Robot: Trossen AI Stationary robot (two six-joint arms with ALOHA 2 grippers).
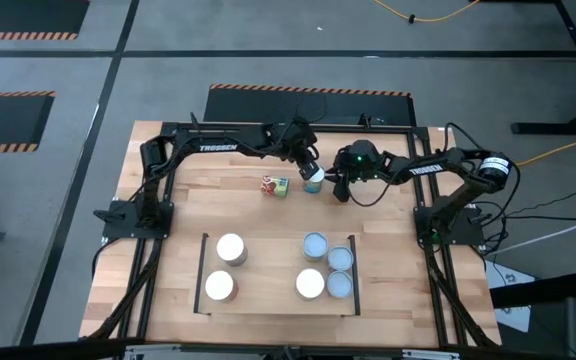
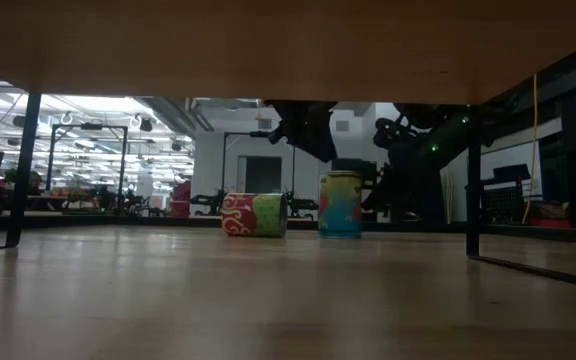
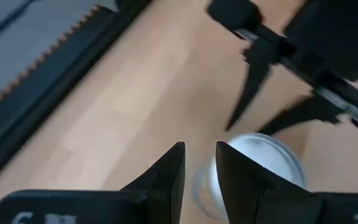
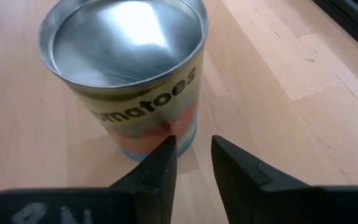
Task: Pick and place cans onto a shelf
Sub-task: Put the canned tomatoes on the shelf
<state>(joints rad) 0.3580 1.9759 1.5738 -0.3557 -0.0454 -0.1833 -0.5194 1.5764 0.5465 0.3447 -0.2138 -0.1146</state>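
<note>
Hovering over the upright can (image 1: pixel 314 180) at the desk's far edge, both hands meet: the left hand (image 1: pixel 309 167) and right hand (image 1: pixel 340 188) each show fingers nearly together, holding nothing. A red can (image 1: pixel 274 186) lies tipped just beside it, and six cans already stand on the shelf (image 1: pixel 268 262). Picking looks like the step in hand; next, one hand should spread around the upright can.

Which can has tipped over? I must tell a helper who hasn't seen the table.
Start at the light-wood shelf with six upright cans, then look toward the table's far edge, where the left gripper and right gripper meet. Two cans sit there: the upright tomatoes can and, beside it, the tipped can. It alone lies on its side, red and green.
</note>
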